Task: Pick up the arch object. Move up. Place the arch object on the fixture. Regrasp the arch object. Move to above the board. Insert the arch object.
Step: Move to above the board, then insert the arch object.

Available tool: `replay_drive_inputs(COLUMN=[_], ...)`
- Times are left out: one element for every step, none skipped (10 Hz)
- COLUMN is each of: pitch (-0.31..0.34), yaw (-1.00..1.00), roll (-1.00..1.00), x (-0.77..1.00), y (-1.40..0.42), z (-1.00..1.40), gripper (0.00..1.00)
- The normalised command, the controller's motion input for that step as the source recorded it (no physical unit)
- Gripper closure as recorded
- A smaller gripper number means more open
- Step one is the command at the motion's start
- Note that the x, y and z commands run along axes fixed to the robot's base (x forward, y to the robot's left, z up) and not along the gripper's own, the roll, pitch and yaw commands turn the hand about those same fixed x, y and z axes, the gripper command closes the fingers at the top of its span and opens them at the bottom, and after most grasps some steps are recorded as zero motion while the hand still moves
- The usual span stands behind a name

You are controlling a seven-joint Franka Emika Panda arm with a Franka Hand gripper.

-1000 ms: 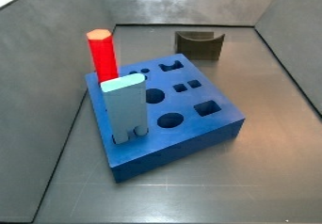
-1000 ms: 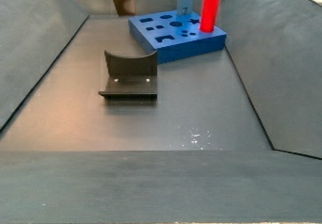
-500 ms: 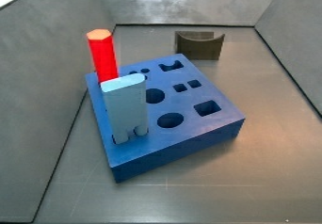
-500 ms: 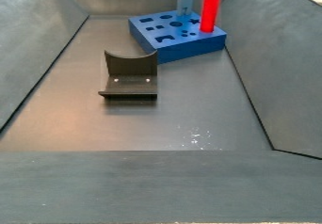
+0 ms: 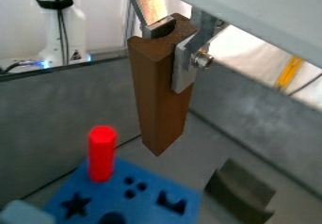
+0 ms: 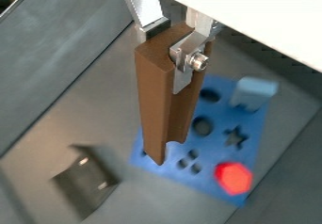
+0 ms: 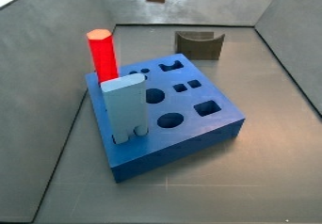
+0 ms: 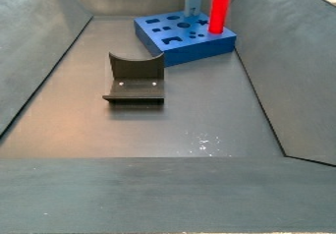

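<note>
Gripper (image 5: 172, 41) high in the air, silver fingers (image 6: 191, 52) clamped on the top end of the long brown wooden arch object (image 5: 158, 91), hanging upright, lower end free above the thick blue square board (image 6: 214, 138). Red cylinder (image 7: 100, 53) and pale blue upright block (image 7: 126, 107) standing in the board. Small dark notched fixture (image 8: 134, 78) on the floor, close to the board
</note>
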Motion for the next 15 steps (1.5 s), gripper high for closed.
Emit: replay_drive_inputs(pitch=[-0.101, -0.114, -0.115, -0.103, -0.09, -0.073, 0.0, -0.096, 0.0, 0.06, 0.031, 0.043, 0.179, 0.189, 0.059], yaw=[-0.06, -0.06, -0.05, -0.04, -0.02, -0.02, 0.0, -0.03, -0.46, -0.15, -0.16, 0.0, 0.0, -0.06, -0.36], roll=[-1.0, -1.0, -0.87, -0.65, -0.45, -0.3, 0.0, -0.01, 0.0, -0.04, -0.06, -0.12, -0.02, -0.02, -0.14], x=[-0.17, -0.12, -0.1, -0.09, -0.08, -0.06, 0.0, -0.06, 0.04, 0.0, 0.0, 0.42, 0.64, 0.77, 0.48], y=[-0.09, -0.03, 0.0, 0.02, 0.02, 0.01, -0.06, 0.0, 0.51, 0.68, 0.75, 0.82, 0.71, 0.53, 0.3], z=[0.05, 0.02, 0.01, 0.01, 0.0, 0.0, -0.01, 0.0, -0.31, -0.51, -0.5, -0.37, -0.43, -0.39, -0.12], gripper=[1.0, 1.0, 1.0, 1.0, 1.0, 1.0, 1.0, 1.0, 1.0, 1.0, 1.0, 1.0, 1.0, 1.0, 1.0])
